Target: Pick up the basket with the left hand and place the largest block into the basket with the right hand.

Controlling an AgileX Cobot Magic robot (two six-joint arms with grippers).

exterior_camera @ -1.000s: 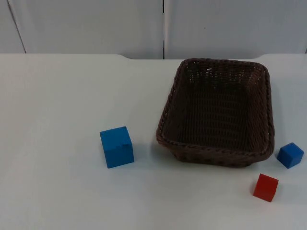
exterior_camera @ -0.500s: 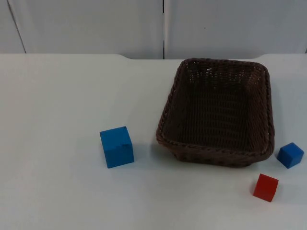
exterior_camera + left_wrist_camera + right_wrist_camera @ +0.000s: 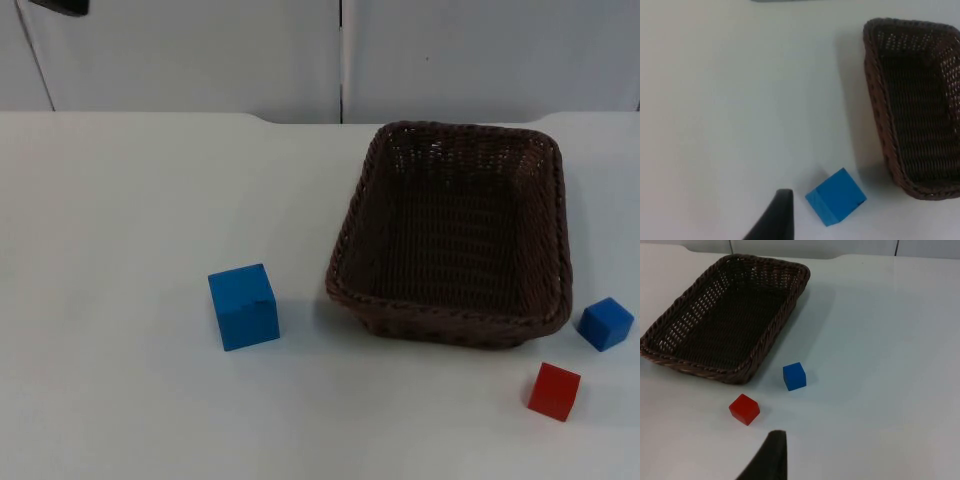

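3 blocks (image 3: 244, 306) on table (image 3: 120, 220): big blue left of basket (image 3: 455, 235), small blue (image 3: 604, 323) + red (image 3: 554, 390) right. Basket untouched. Left gripper (image 3: 774, 220), right gripper (image 3: 767, 457) high above, finger state: can't tell.

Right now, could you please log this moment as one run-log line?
basket: on table, empty | large blue block: left of basket | left gripper: above table | right gripper: above table

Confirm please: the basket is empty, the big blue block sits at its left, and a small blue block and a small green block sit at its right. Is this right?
One thing is wrong: beside the small blue block is a red block, not green, as the top view shows. The basket is empty and the big blue block sits at its left.
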